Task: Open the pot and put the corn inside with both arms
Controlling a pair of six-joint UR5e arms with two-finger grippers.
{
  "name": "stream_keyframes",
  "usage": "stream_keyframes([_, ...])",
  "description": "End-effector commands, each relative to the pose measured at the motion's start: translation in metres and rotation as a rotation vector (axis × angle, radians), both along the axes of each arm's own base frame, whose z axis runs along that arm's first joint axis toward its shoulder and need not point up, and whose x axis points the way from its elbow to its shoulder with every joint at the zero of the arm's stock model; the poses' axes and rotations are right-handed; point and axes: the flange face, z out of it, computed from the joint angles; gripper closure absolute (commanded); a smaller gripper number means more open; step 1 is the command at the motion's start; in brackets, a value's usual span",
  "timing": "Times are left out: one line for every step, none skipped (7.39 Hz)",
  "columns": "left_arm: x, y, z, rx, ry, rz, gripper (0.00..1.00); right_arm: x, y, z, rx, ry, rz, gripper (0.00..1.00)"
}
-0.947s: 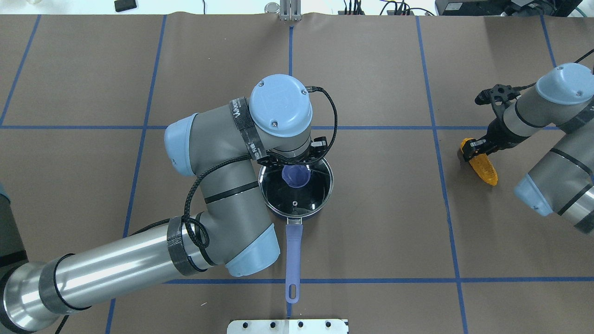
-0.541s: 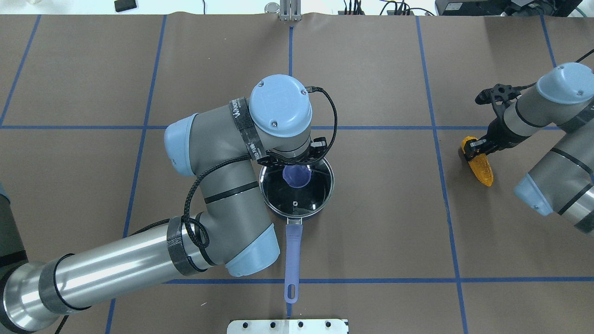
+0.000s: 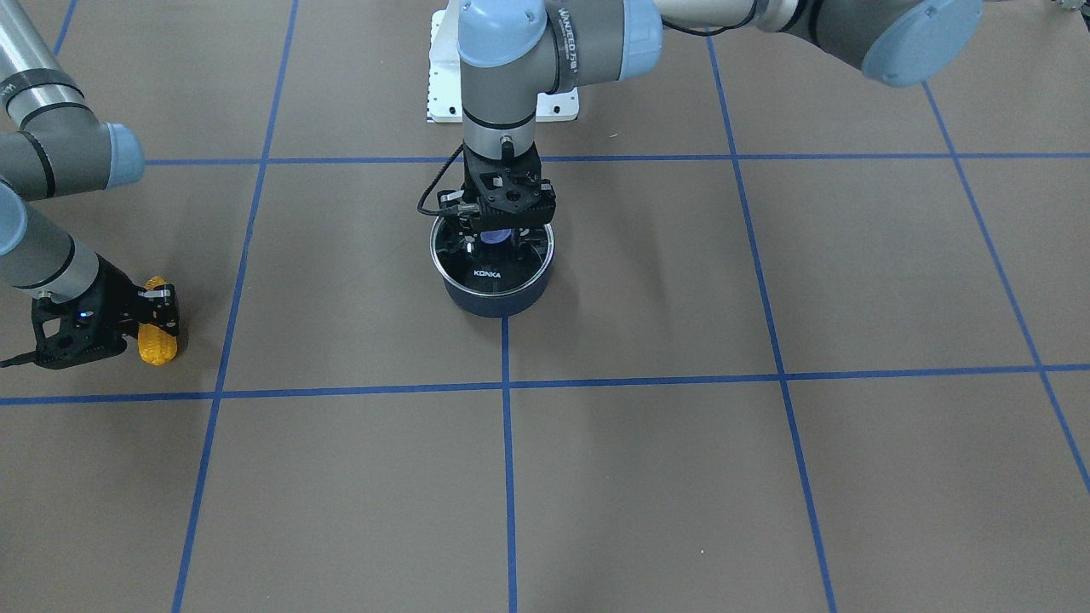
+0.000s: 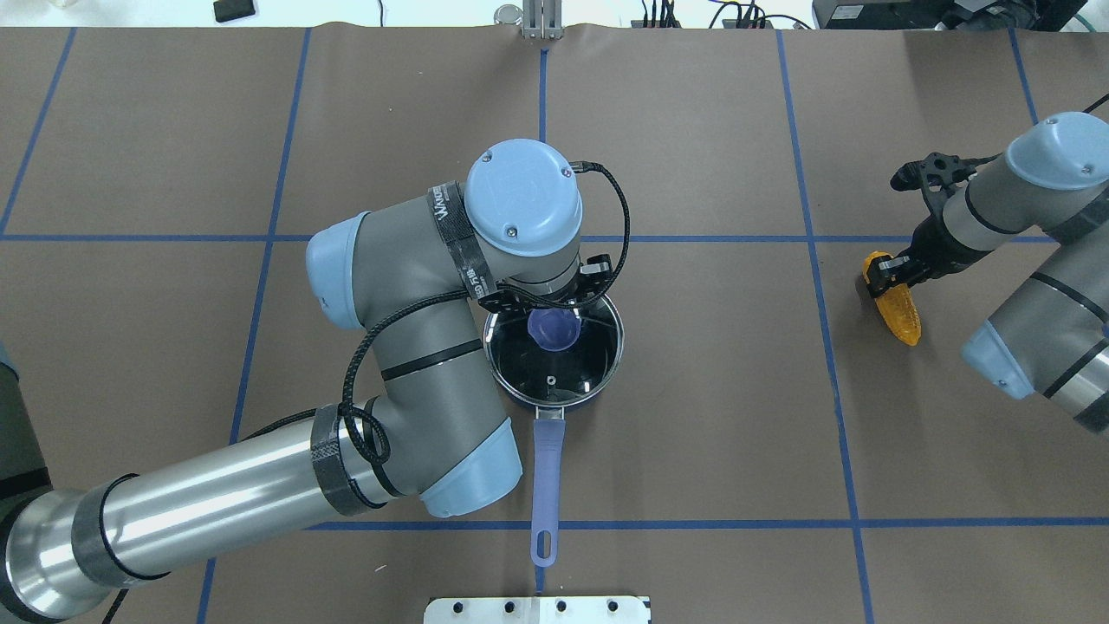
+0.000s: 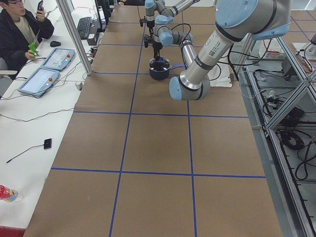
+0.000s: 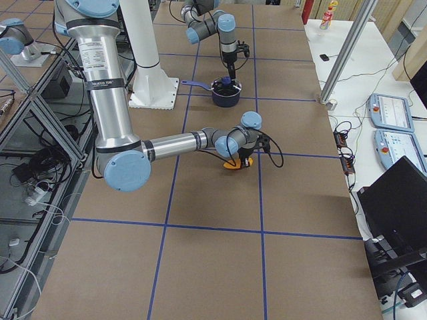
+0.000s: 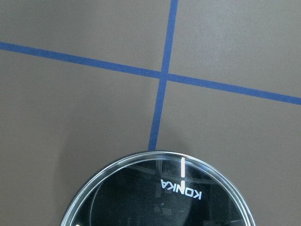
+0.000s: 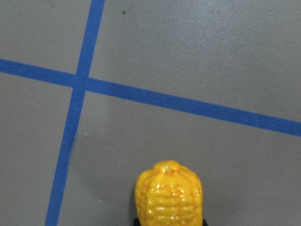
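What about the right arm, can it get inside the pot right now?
Probably not yet. The glass lid still covers the pot, with the left gripper right at its knob. The right gripper holds the corn off to the side.

The small dark navy saucepan (image 3: 498,300) stands upright at the middle of the brown table (image 4: 710,407), its long purple-blue handle (image 4: 548,477) pointing toward the robot's base. It is closed: a round glass lid (image 3: 494,271) marked KONKA sits on its rim. The grey-silver left arm (image 4: 260,485), with light blue joint caps, reaches over it. The black left gripper (image 3: 496,245) points straight down with its fingers either side of the lid's purple knob (image 4: 553,329) — whether they press on it cannot be told.

The small orange-yellow corn cob (image 4: 901,314) is well apart, to the robot's right. It is clamped around its middle in the black right gripper (image 4: 885,273) of the right arm (image 4: 1040,295) — both ends sticking out, low over the table.
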Motion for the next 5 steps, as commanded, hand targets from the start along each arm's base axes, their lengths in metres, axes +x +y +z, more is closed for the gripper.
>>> stream_keyframes([-0.002,0.001,0.003,-0.002,-0.003,0.001,0.14,0.002,-0.006,-0.007,-0.011,-0.011,0.013,1.0])
stream_keyframes([-0.003,0.001,0.007,-0.004,-0.007,-0.002,0.14,0.006,-0.011,-0.01,-0.017,-0.014,0.024,1.0])
stream_keyframes([-0.002,0.002,0.008,-0.005,-0.008,0.0,0.14,0.01,-0.016,-0.015,-0.019,-0.023,0.034,1.0])
stream_keyframes([0.0,0.004,0.012,-0.009,-0.013,0.004,0.14,0.014,-0.018,-0.016,-0.023,-0.029,0.038,1.0])
stream_keyframes([0.0,0.005,0.012,-0.008,-0.012,0.006,0.17,0.017,-0.032,-0.031,-0.04,-0.029,0.049,1.0])
